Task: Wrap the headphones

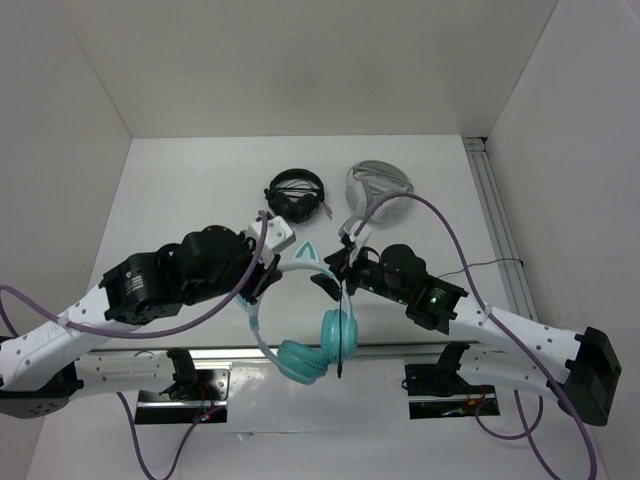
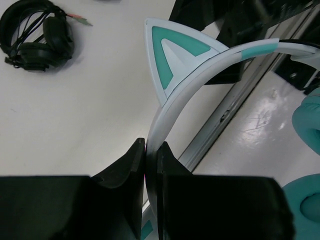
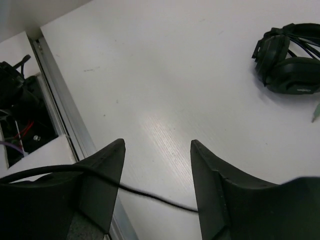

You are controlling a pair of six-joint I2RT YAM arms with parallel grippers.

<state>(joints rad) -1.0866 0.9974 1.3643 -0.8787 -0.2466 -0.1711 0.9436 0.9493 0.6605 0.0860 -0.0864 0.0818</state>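
While the left gripper (image 2: 150,150) is clamping its jaws shut on the pale headband (image 2: 200,75) of the teal headphones (image 1: 312,350), the set is hanging from that grip at the lower centre of the overhead view. It is hanging over the near edge of the white table (image 1: 180,190), and its two ear cups (image 1: 303,362) are dangling lowest in the frame. One cat ear (image 2: 175,55) is sticking up from the band just beyond the fingers, in the upper middle of the left wrist view.

The right gripper (image 3: 156,147) is sitting just to the right of the band with its jaws apart, gripping nothing. The thin black cable (image 3: 150,196) is running across the bottom of its wrist view and crossing the gap between the two fingers. Whether it is touching either finger I cannot tell.

Toward the top of the overhead view, black headphones (image 1: 295,193) and grey-white headphones (image 1: 375,185) are lying next to each other on the table, apart from the teal set.
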